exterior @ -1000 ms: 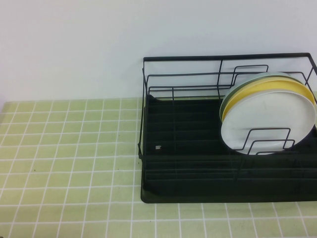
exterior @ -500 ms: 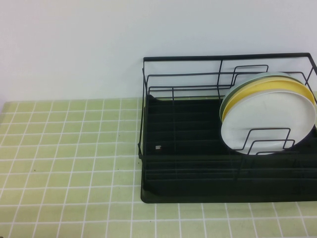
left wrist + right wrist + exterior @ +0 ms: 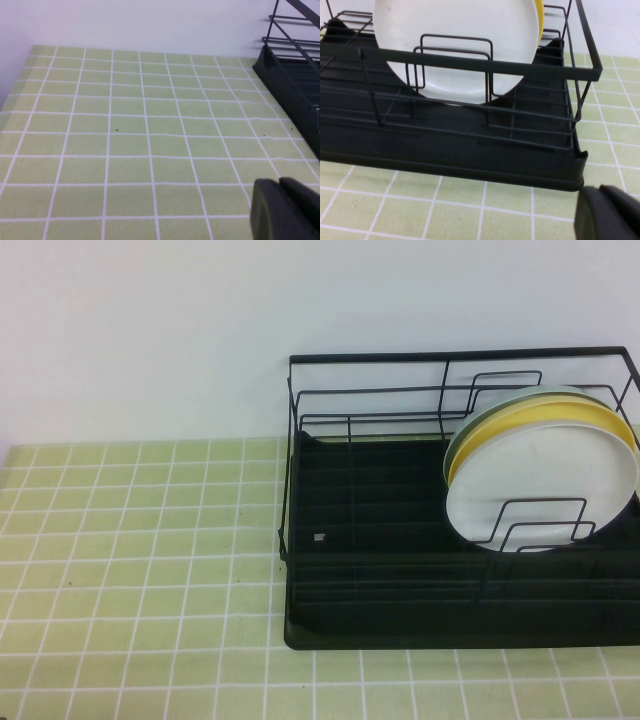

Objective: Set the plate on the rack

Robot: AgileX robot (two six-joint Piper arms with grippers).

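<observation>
The white plate (image 3: 545,490) stands on its edge in the black rack (image 3: 400,570), at the right of the high view, between the wire dividers. A yellow plate (image 3: 560,420) leans just behind it, and a pale green plate (image 3: 500,405) behind that. The rack sits on the green tiled bench (image 3: 140,570). Only a dark corner of the left hand (image 3: 285,210) and of the right hand (image 3: 607,212) shows in each wrist view, low above the bench; both are shut.

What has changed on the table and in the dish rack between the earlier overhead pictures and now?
Nothing visibly changed. The plate stands in the rack before the yellow plate. Neither gripper shows overhead; the left gripper and right gripper edge their wrist views.
</observation>
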